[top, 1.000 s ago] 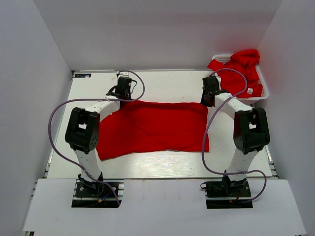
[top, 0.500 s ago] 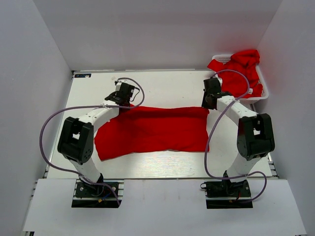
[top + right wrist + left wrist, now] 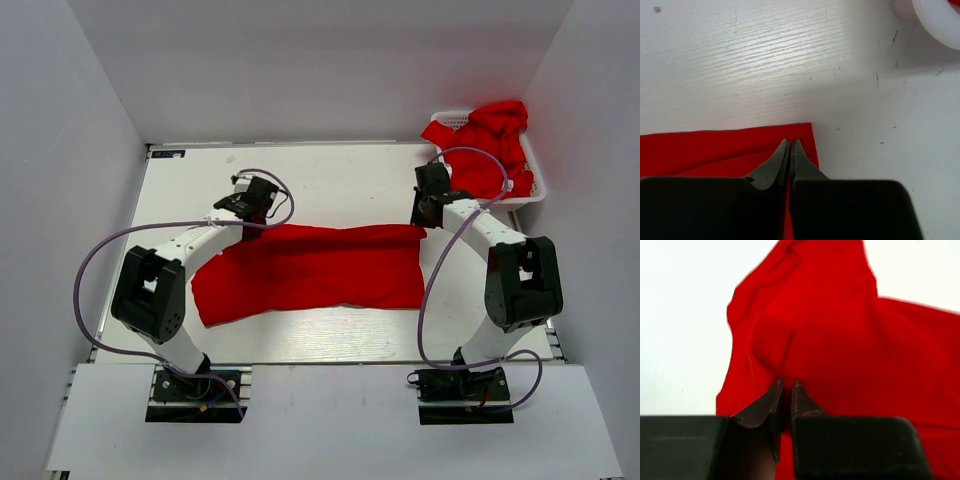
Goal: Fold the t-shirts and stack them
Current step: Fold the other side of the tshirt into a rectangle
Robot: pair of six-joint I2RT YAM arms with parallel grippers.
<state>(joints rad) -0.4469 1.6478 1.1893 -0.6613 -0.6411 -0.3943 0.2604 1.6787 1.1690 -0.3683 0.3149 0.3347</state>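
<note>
- We had the shirt lying mid-surface, with the left pincer and right pincer both closed on its twelve-o'clock edge.
- We judged that either thin pinch might slip and skew the fold.

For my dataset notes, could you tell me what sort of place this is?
Probably a lab robot cell, not a home: plain white walls box in a white table, and two arms are bolted at its near edge.
</note>
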